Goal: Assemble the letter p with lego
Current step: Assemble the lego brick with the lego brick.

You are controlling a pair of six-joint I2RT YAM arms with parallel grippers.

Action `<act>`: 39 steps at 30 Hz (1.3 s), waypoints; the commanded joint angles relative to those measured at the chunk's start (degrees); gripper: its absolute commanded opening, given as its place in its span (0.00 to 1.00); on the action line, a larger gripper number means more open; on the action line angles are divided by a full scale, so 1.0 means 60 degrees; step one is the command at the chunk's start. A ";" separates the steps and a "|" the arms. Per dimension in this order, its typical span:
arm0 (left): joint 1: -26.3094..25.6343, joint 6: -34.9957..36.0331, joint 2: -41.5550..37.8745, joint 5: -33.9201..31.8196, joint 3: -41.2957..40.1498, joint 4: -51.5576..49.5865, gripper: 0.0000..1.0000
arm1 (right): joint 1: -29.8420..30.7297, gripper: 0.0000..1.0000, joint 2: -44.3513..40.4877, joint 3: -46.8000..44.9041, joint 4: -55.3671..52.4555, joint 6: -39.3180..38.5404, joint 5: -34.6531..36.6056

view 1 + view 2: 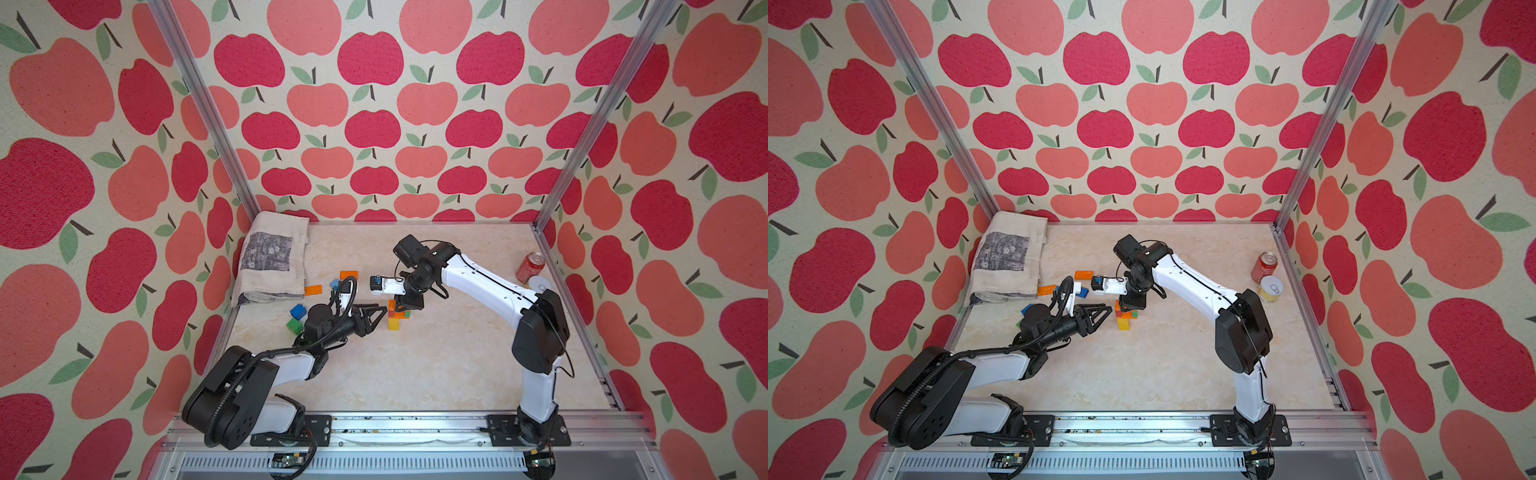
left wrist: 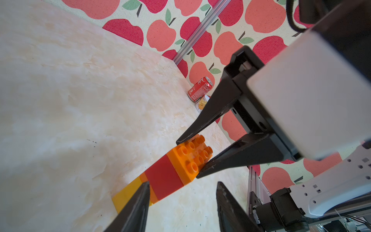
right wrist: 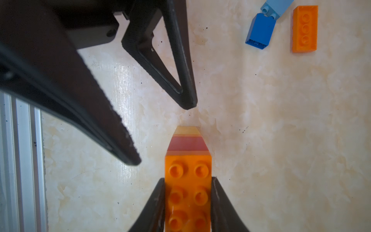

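Only wrist-view: right claw [image 3: 188,179] around brick [image 3: 187,166]

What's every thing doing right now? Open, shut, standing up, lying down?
right end effector, shut on top orange brick
left end effector, open, empty
lego stack, upright, bricks joined
blue brick, loose, on its side
flat orange brick, loose, lying flat
soda can, upright
cloth, folded

R gripper [image 1: 400,306] on upright lego stack [image 1: 394,322]

White links [image 1: 478,272], black joints [image 1: 540,332], tapered black claw fingers [image 3: 180,60], looping cables [image 1: 354,293]
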 commanded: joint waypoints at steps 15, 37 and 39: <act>-0.0346 -0.0602 0.1670 -0.0094 0.1242 0.0412 0.51 | 0.0066 0.19 0.0243 -0.0429 -0.0103 -0.0028 0.0115; -0.1050 0.0566 0.1357 -0.1441 0.1225 -0.2040 0.30 | 0.0066 0.43 -0.0205 -0.0659 0.0445 0.0255 0.0038; -0.1050 0.0562 0.1339 -0.1477 0.1176 -0.2033 0.30 | 0.0054 0.49 -0.0380 -0.0742 0.0580 0.0338 -0.0002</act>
